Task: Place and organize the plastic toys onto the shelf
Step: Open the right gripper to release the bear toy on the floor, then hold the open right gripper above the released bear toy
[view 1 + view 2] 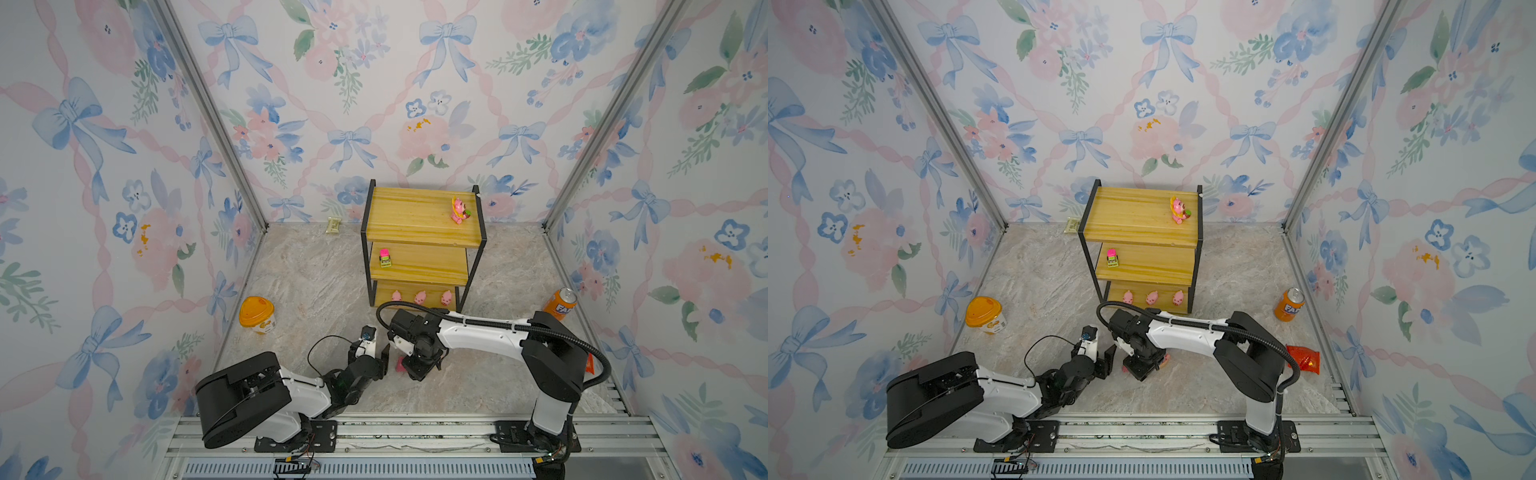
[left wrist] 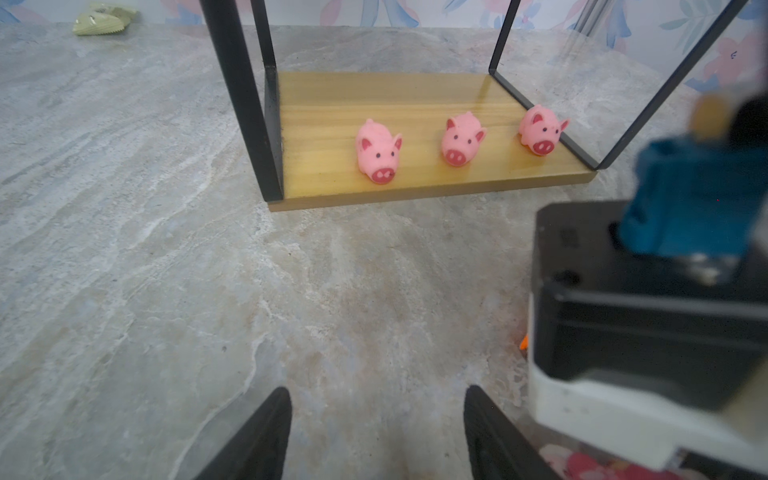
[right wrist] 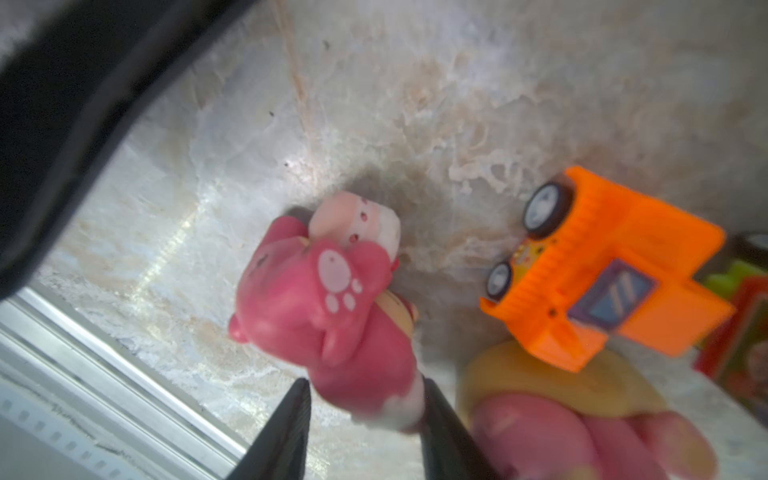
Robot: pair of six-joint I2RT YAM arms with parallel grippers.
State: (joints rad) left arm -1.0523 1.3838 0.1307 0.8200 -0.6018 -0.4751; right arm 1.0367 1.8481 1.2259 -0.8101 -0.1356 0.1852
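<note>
Three pink pigs (image 2: 461,141) line the bottom board of the shelf (image 1: 415,216). In front of the shelf, on the counter (image 1: 316,282), the right claw (image 3: 365,386) brackets a pink figurine (image 3: 324,299); whether it pinches cannot be told. The left claw (image 2: 374,395), also before the shelf, hangs released and empty.
</note>
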